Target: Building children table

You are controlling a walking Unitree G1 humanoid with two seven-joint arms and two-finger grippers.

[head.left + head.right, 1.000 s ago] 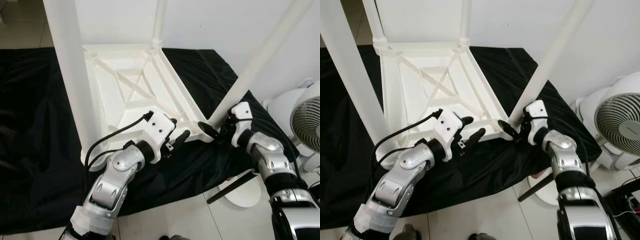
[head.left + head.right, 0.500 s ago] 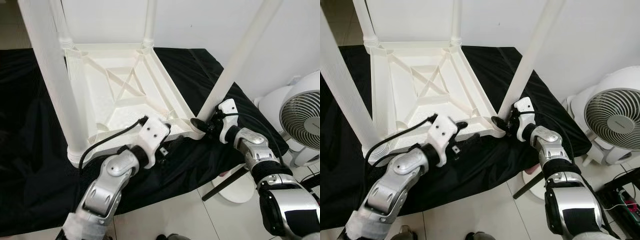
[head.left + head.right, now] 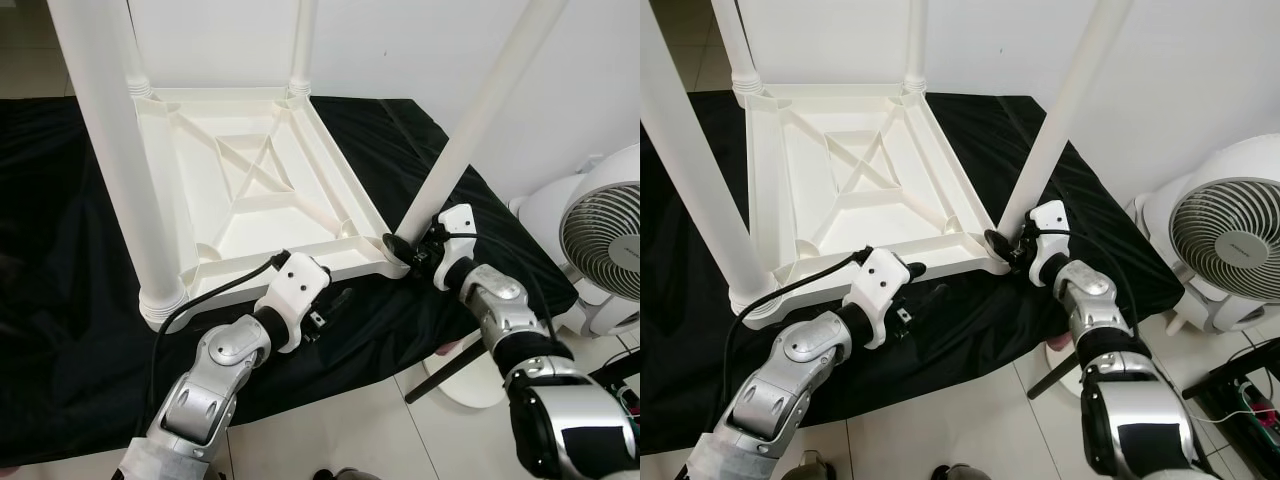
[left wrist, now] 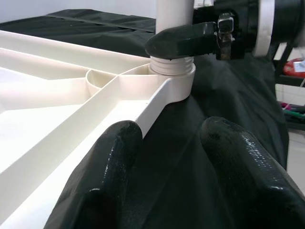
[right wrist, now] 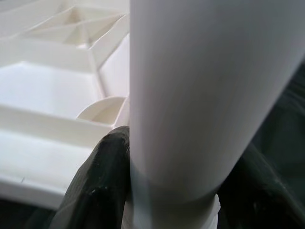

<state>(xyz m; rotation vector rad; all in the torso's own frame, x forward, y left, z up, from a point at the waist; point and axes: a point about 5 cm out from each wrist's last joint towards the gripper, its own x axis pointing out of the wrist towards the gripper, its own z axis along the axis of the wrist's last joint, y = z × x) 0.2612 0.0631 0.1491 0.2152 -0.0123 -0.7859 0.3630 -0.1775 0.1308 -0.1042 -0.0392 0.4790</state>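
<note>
Spread across the floor, filling the lower and left parts of the head views: black cloth (image 3: 60, 300), its left side cut off by the frame. Centred on it, upside down: white plastic children's table (image 3: 260, 190) with ribbed underside facing up, four legs rising out of frame, tops cut off. At right edge: white fan (image 3: 605, 240), partly cropped. In lower centre of the left eye view: left end effector (image 3: 335, 303), fingers apart and holding nothing, hovering over the cloth just beside the table's near rim. At right of centre: right end effector (image 3: 408, 250), fingers clamped around the base of the near right table leg (image 3: 480, 120), just above its threaded socket; far finger largely hidden behind the leg.
</note>
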